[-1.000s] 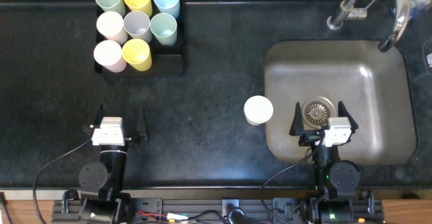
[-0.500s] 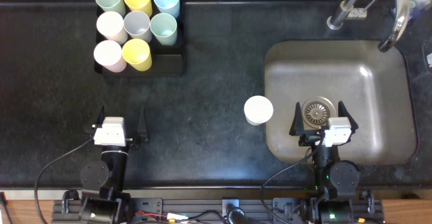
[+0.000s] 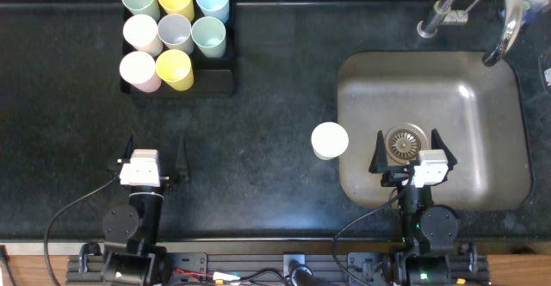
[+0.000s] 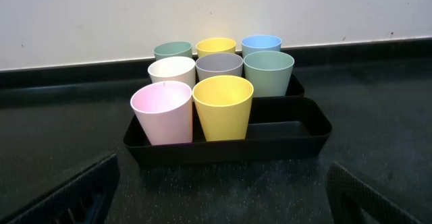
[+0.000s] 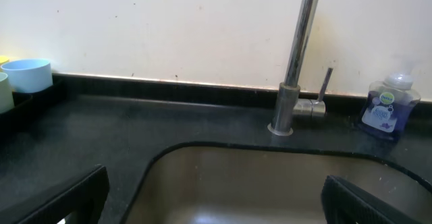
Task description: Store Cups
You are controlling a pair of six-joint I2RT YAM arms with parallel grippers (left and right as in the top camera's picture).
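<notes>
A black tray (image 3: 215,81) at the counter's back left holds several upright pastel cups (image 3: 175,34); its front right slot is bare. From the left wrist view the tray (image 4: 297,142) stands ahead, with a pink cup (image 4: 162,113) and a yellow cup (image 4: 223,106) in its front row. A lone white cup (image 3: 330,140) sits upright on the counter just left of the sink. My left gripper (image 3: 154,148) is open near the front edge, well short of the tray. My right gripper (image 3: 407,144) is open over the sink's front part, to the right of the white cup.
The steel sink (image 3: 482,88) fills the right side, with its drain (image 3: 405,141) by my right gripper. A faucet (image 5: 297,62) and a blue soap bottle (image 5: 386,108) stand behind the sink. Bare black counter (image 3: 258,148) lies between tray and sink.
</notes>
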